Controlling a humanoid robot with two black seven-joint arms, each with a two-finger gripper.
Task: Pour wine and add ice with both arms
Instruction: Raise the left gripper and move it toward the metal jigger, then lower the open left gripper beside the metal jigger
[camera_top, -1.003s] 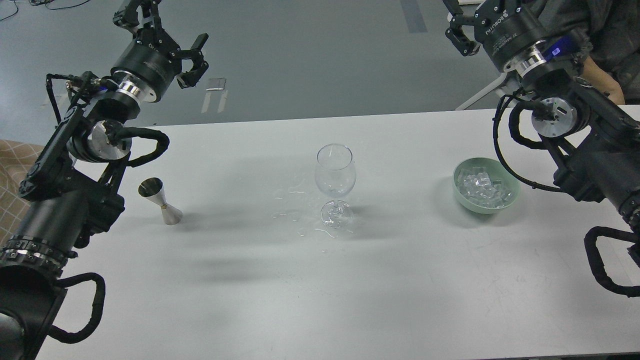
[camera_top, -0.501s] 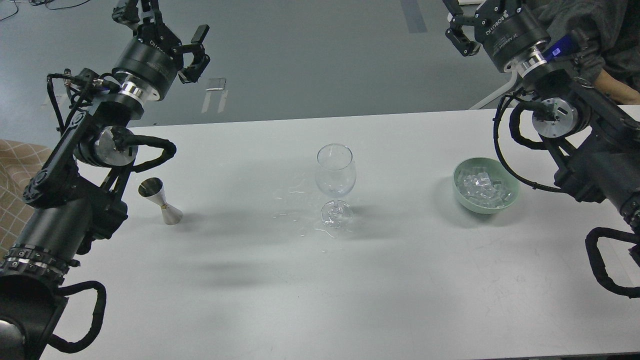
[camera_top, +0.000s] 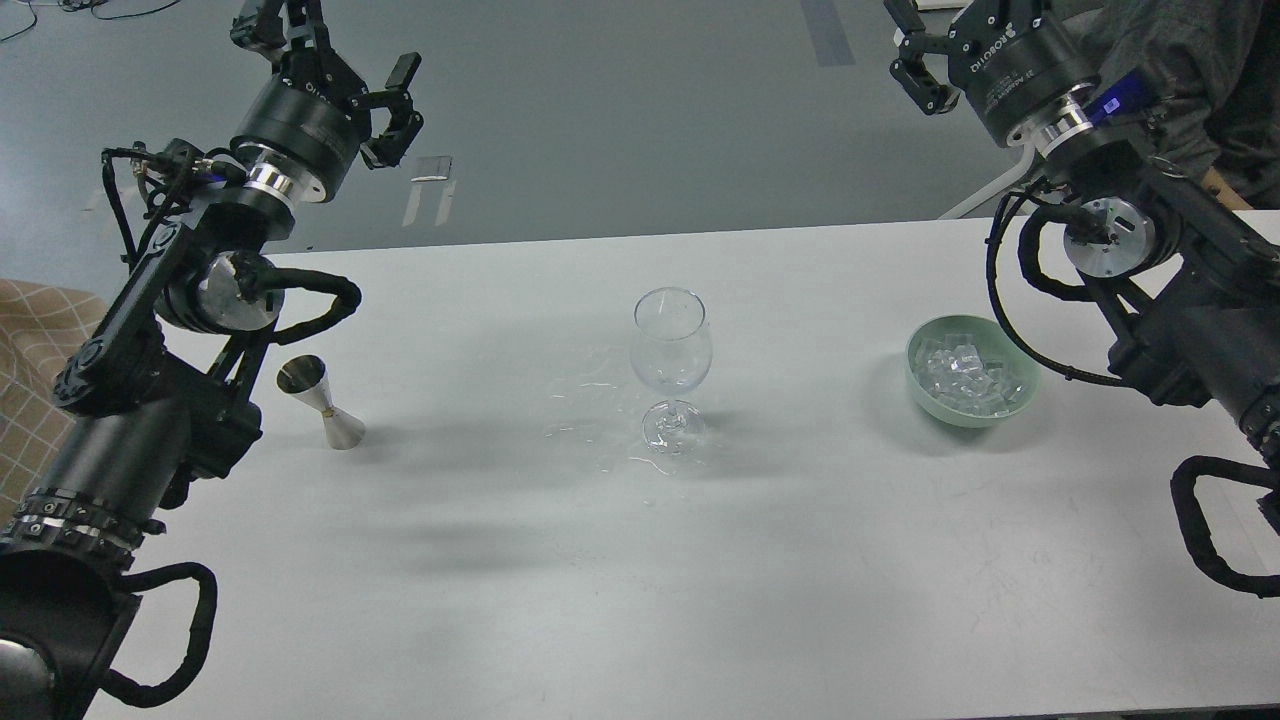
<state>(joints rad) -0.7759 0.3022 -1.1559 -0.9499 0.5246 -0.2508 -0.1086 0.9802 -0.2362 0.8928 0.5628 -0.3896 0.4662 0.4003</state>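
Since the earlier frames the left arm has swung its wrist upward and a little toward the centre, so its fingers now sit higher against the grey floor; the right arm has barely shifted, and nothing on the counter has moved.

Left fingers stand spread and hold nothing; of the right fingers only one side shows at the top edge, so whether they are spread or pressed together I cannot tell.

Both sets hang high and well apart from everything they must handle; the steel jigger stands upright on the counter below the left arm's elbow, well below and nearer than the left fingers; whether it holds any wine cannot be seen from here. Ice lies heaped in the green bowl at the right, below and left of the right wrist, far from the right fingers. Between them the wine glass stands upright and looks empty, with a few clear splashes on the counter beside its foot.

The step in hand looks like the left arm's reach for the jigger; done well, the fingers should come down spread around its narrow waist, close squarely without nudging it, and keep it level until over the glass rim; the jigger is light and top-heavy, so a glancing touch could tip it.
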